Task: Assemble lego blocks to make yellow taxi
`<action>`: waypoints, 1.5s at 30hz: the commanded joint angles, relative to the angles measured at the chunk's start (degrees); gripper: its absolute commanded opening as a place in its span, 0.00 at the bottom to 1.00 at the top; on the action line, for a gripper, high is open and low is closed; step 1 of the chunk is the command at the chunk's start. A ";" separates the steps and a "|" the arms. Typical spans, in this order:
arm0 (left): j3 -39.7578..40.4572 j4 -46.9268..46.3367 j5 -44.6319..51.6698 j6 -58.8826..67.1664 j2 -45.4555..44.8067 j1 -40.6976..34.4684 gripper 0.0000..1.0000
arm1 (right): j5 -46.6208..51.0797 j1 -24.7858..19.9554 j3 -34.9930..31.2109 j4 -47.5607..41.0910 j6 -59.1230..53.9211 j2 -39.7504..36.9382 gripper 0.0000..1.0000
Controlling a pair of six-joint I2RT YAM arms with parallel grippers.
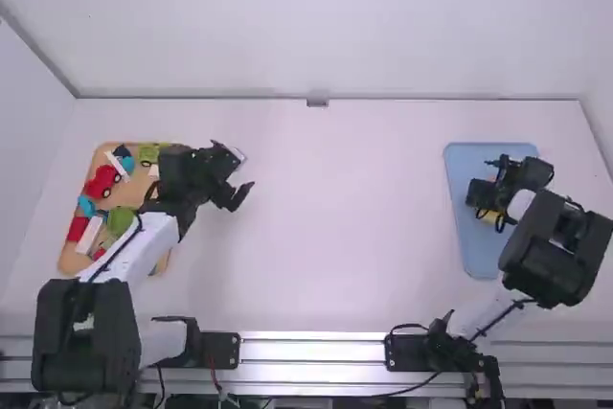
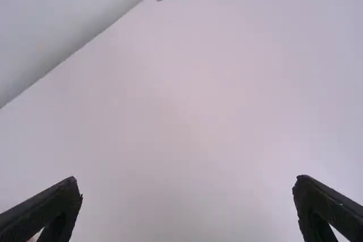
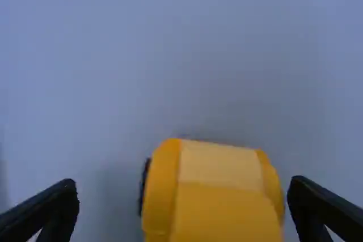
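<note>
Yellow-orange plastic block assembly (image 3: 221, 211), rounded at its sides and with a black part along one flank: situated between the fingers of the right gripper (image 1: 496, 194), over the blue rectangular tray (image 1: 471, 254). The fingers stand wide on either side, one very near the assembly and the other separated from it by a visible gap. Tray floor extends from this gripper toward the tray's left, far and near edges; the right arm crosses the right edge.

Left of the right gripper, the white table (image 1: 345, 227) spans the interval to the left gripper (image 1: 241, 175), whose fingers are likewise wide, with table surface between them. The tan tray (image 1: 72, 261) lies just left of the left gripper, partly beneath its arm, and bears a red toy car (image 1: 100, 182), a green block (image 1: 121, 220) and a white block (image 1: 89, 234). Beyond the left gripper, toward the middle, a small grey fitting (image 1: 317, 102) marks the table's far edge.
</note>
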 commanded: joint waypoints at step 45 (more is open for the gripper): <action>-20.12 -7.49 -23.73 -32.84 -50.06 -1.98 0.64 | 7.49 29.39 -17.67 -2.57 16.67 -57.78 0.66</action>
